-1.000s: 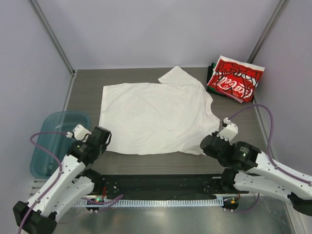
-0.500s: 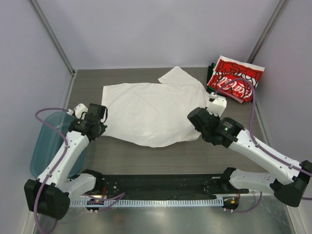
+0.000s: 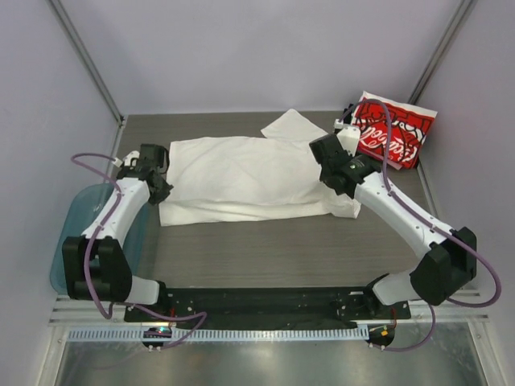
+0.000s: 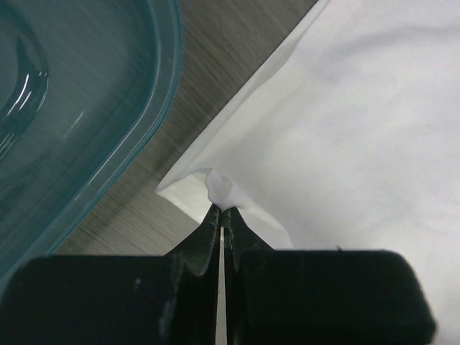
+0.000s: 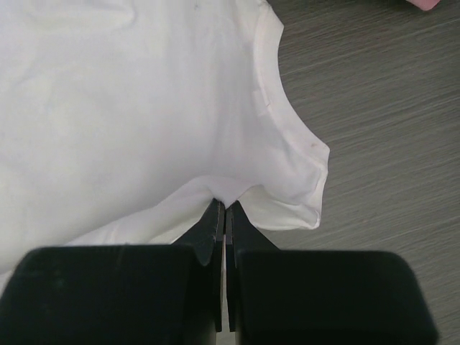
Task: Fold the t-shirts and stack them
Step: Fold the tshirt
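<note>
At the far left of the top view the teal bin [image 3: 72, 241] sits at the counter's [image 3: 265, 257] edge and plays no part here. Just right of it, our left hand [image 4: 221, 208] has its fingers pressed together on a small peak of cloth at the left corner of the white tee [image 3: 241, 173], which lies across the middle of the frame. The tee now shows as a long, narrow band, with its lower edge looking like a fold line, so we judge the first lengthwise fold to be nearly laid down. One sleeve [image 3: 294, 125] pokes out past the top edge, unfolded. At the band's right end, our right hand [image 5: 225, 207] pinches the cloth just below the collar, with a second layer showing beneath the lifted edge. In the upper right corner the folded stack [image 3: 390, 133], red shirt with white script on top, lies close beside the tee. By our reading, what is left is to release this fold, tuck the sleeve, fold the band down to size, and carry it onto the stack.
</note>
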Tool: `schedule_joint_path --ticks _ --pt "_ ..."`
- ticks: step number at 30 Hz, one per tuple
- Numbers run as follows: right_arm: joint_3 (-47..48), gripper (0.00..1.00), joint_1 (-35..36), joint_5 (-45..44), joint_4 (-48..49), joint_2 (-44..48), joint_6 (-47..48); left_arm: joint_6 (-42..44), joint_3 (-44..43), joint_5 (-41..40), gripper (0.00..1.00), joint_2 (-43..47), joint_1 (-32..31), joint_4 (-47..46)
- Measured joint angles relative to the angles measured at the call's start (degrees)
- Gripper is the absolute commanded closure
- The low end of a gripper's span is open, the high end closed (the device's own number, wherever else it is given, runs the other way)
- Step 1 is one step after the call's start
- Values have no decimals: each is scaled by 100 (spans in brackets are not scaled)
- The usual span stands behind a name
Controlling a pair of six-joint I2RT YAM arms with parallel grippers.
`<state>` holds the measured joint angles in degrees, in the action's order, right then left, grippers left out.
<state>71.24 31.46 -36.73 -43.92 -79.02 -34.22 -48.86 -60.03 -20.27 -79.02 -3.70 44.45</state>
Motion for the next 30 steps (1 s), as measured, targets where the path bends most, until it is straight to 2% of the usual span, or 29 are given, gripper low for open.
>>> schedule_joint_path --ticks 9,17,18,19,20,21,22,23,24,25,26,28,30 --pt "695 99 -758 339 389 -1027 566 308 -863 205 100 -1270 170 -251" --pt "1493 99 -1056 503 573 -2291 839 420 -1611 339 100 -2310 295 -168" --pt "1615 97 -1080 533 610 -2463 872 437 -1832 341 100 -2507 299 -142" --pt "1746 89 -1115 595 614 -2643 918 446 -2026 348 98 -2664 302 -111" --pt "1897 77 -1145 673 588 -2813 955 463 -2258 374 95 -2855 302 -74" --pt "2146 50 -1185 765 551 -3042 997 481 -2496 420 89 -3032 313 33" --pt "2411 38 -1244 874 509 -3261 1012 505 -2739 490 62 -3209 328 136" --pt "2669 29 -1292 968 420 -3445 1040 586 -3123 566 47 -3442 358 345" --pt "3106 22 -1364 1069 249 -3709 1064 625 -3469 656 36 -3646 396 516" --pt "3469 20 -1432 1147 157 -3917 1078 612 -3860 734 23 -3856 448 634" --pt "3790 20 -1502 1189 66 -4061 1099 619 -4092 804 19 -3947 494 723" --pt "4011 20 -1585 1246 -63 -4063 1113 581 -4223 894 15 -3923 562 866" --pt "3779 21 -1661 1263 -107 -3729 1106 540 -3926 984 15 -3582 603 876"
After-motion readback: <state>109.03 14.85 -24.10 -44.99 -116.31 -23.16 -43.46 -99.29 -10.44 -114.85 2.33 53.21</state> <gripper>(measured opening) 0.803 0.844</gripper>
